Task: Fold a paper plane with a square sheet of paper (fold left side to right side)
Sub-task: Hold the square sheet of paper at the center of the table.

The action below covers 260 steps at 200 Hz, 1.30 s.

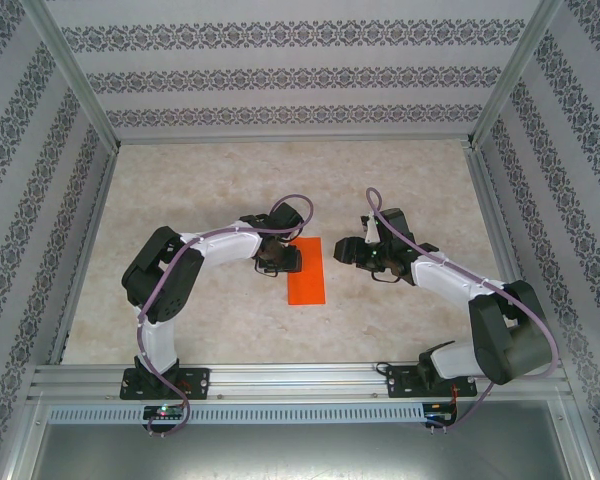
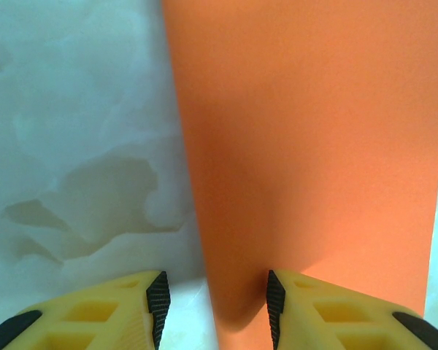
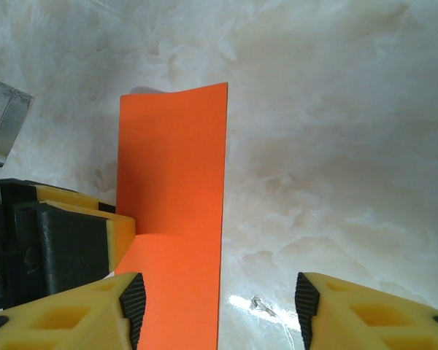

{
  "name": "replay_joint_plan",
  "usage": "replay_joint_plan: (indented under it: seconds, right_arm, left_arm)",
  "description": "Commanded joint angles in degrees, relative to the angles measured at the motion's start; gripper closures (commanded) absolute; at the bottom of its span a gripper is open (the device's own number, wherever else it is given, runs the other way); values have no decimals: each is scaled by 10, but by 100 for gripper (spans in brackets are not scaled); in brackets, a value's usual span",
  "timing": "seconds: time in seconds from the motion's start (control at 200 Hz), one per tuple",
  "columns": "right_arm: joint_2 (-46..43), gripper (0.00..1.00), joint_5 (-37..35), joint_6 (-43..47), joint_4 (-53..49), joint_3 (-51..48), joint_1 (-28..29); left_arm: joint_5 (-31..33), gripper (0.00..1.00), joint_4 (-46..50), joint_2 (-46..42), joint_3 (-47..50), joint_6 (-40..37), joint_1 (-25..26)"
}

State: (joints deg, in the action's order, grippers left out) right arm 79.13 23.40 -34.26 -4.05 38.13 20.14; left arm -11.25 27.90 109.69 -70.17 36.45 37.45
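Fingers point(image 2: 158, 295) of my left gripper point(image 2: 217, 295) straddle, part-open, what is probably the crease of the square sheet of paper point(image 1: 306, 275), to press it, while my right gripper point(image 3: 219, 295) hovers open, sheet beside one finger.

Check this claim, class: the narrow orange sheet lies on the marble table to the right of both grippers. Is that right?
No. The sheet lies between the grippers: the left gripper at its left edge, the right gripper off to its right, as the top external view shows. The rest holds.
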Motion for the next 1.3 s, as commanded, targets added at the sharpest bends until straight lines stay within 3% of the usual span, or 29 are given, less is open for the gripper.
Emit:
replay_joint_plan:
  seconds: [0.0, 0.285, 0.53, 0.674, 1.294]
  right_arm:
    - [11, 43, 10, 4, 5, 13, 9]
    - [30, 51, 20, -1, 16, 19, 20]
    - [88, 81, 40, -17, 40, 42, 55]
    - [126, 91, 45, -24, 49, 56, 70]
    - [211, 92, 5, 2, -29, 92, 91]
  left_arm:
    - [-9, 56, -17, 43, 5, 3, 18]
    - [-9, 56, -16, 44, 5, 2, 18]
    - [-9, 56, -16, 43, 4, 3, 18]
    - [-7, 56, -15, 44, 5, 4, 18]
    - [-9, 56, -15, 44, 1, 3, 19]
